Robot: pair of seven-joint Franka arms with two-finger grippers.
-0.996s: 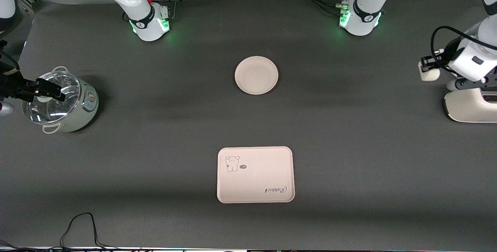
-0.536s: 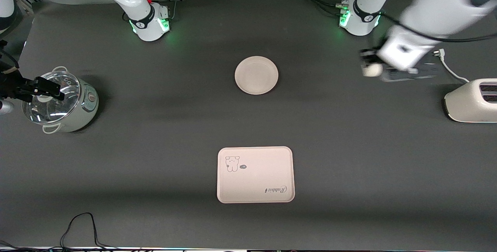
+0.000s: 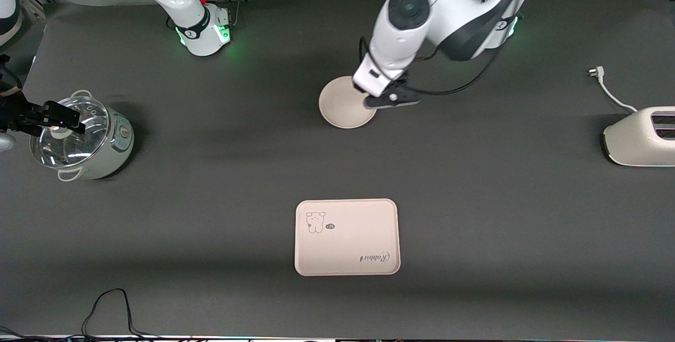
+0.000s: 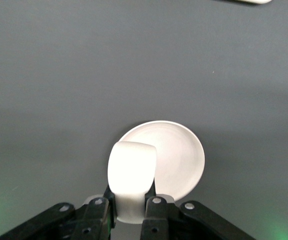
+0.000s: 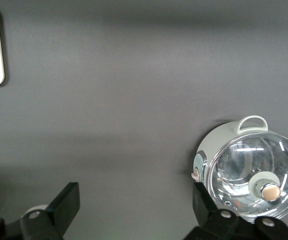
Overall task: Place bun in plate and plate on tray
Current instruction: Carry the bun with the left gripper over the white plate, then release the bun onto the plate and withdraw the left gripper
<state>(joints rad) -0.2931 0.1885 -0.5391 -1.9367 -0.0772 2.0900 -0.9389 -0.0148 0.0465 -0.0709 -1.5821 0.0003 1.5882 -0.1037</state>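
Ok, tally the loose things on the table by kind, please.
Dishware: 2, round cream-pink plate, rectangular cream-pink tray
Food: 1, off-white bun, held
Appliances: 2, glass-lidded cooker, white toaster
Total: 5

Readable only on the tray (image 3: 346, 237): script "Yummy", printed upside down near the 5 o'clock corner; tiny label beside cartoon animal at 10 o'clock, illegible.
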